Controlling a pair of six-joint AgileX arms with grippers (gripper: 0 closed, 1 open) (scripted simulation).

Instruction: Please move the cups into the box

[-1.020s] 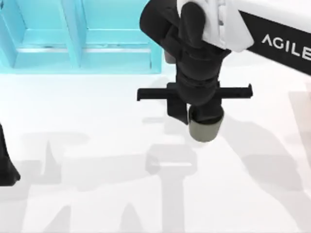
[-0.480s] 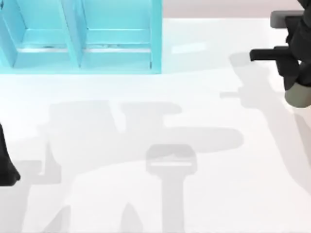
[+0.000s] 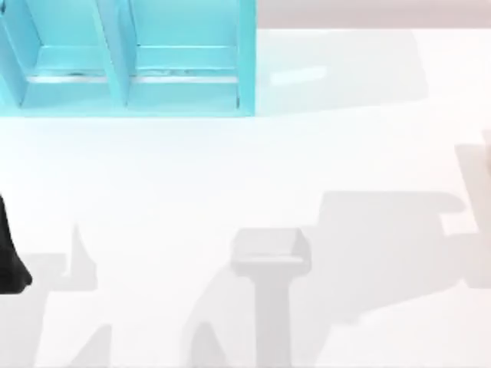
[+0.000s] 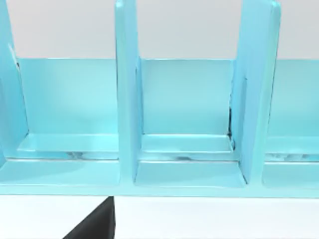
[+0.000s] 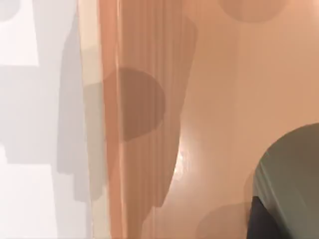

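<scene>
Right tool carried round matte cup [image 5: 294, 174] off-right | over smooth peach box [image 5: 219, 99] | grip unclear

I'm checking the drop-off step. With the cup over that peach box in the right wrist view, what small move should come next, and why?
Probably lower the right arm a little, then let go. In the right wrist view the cup hangs over the box's floor, inside its wall, and casts a round shadow on that wall, so it seems not yet down. How the claw stands can't be told.
</scene>
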